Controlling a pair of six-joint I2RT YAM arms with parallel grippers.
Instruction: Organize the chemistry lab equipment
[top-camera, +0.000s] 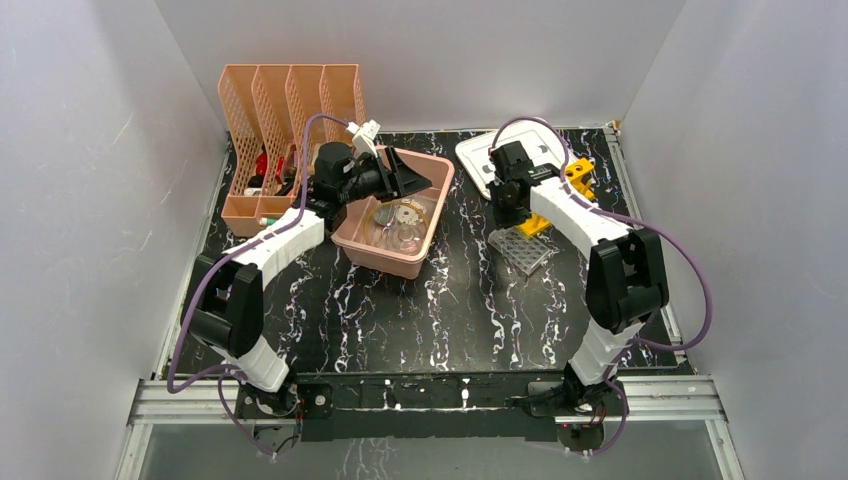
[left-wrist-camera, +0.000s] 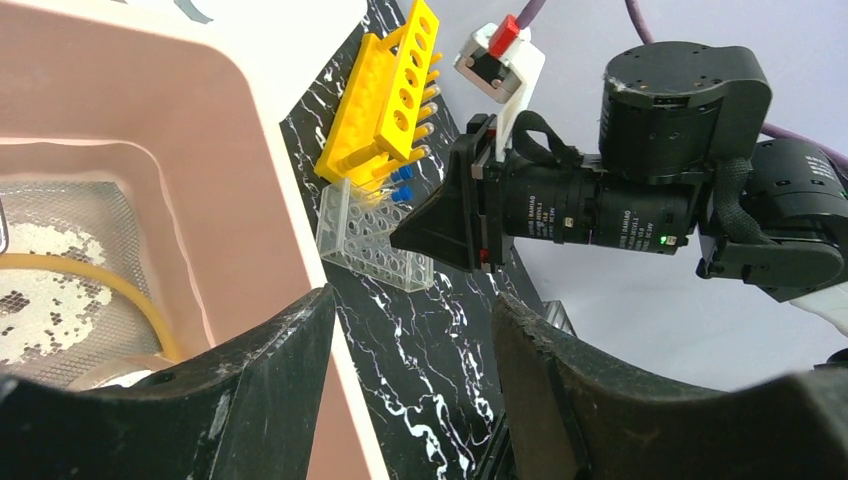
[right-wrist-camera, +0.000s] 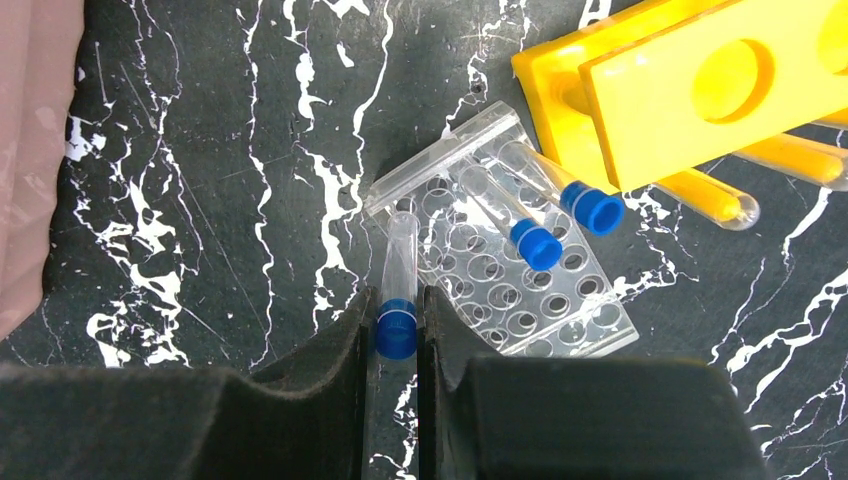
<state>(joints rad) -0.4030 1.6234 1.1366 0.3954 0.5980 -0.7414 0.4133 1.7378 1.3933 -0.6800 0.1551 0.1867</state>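
While the right gripper (right-wrist-camera: 397, 330) pinches a blue-capped tube (right-wrist-camera: 397, 300) just beside the clear rack (right-wrist-camera: 500, 300), racking looks barely begun. The left gripper (left-wrist-camera: 405, 310) hangs open over the pink tub (top-camera: 430, 195), with glass dishes (top-camera: 400, 222) inside.

Soft, even white light fills the enclosure (top-camera: 100, 150); the arms (top-camera: 285, 240) throw only faint shadows on the dark marbled table (top-camera: 450, 310). At the tips of the right gripper (right-wrist-camera: 395, 297), the blue-capped tube (right-wrist-camera: 400, 250) and the clear rack (right-wrist-camera: 500, 290) beyond read sharp, while its near fingers (right-wrist-camera: 250, 420) blur dark. Beside the left gripper (left-wrist-camera: 410, 300), the pink tub (left-wrist-camera: 230, 180) glows pale, slightly washed.
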